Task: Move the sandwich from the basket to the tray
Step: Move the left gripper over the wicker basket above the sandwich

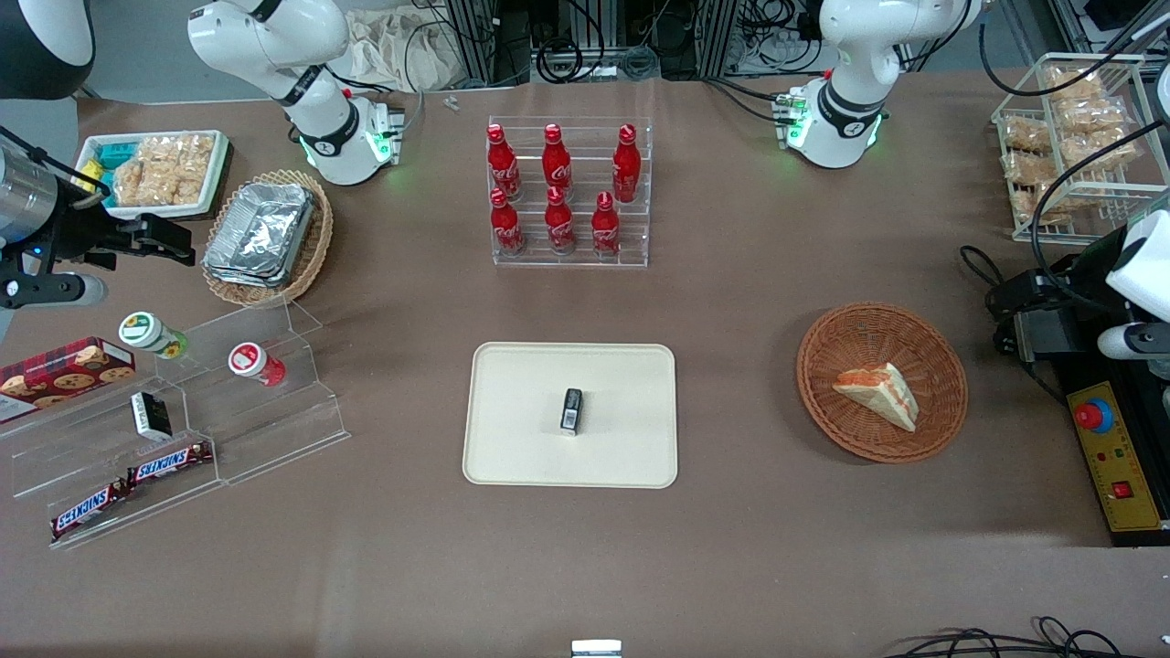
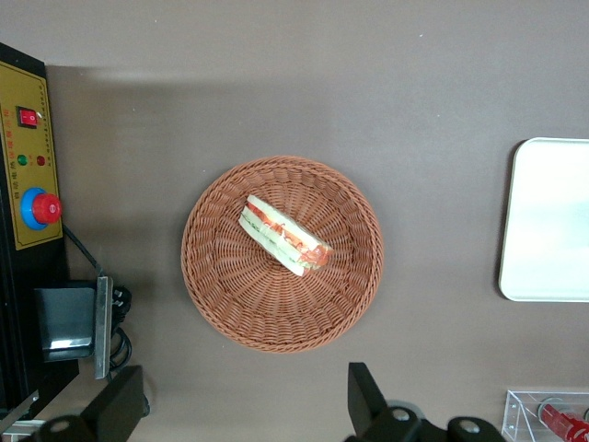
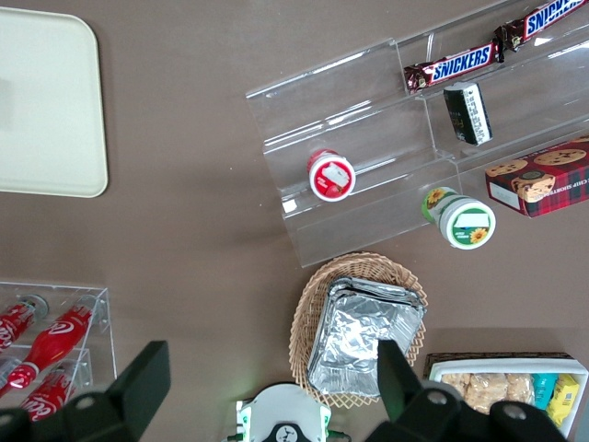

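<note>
wrist view alone shows open claw.

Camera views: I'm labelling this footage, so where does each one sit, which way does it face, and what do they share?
Front view: high, facing both arm bases, looking down on the cream rectangular tray; both arms show.
Left wrist view: above the round reddish-brown wicker basket holding the triangular white-bread sandwich, looking straight down; the open gripper shows.
Right wrist view: looking down on clear acrylic snack shelves; the parked fingers show.
Shared: front and left wrist views both show the basket, sandwich and tray.
</note>
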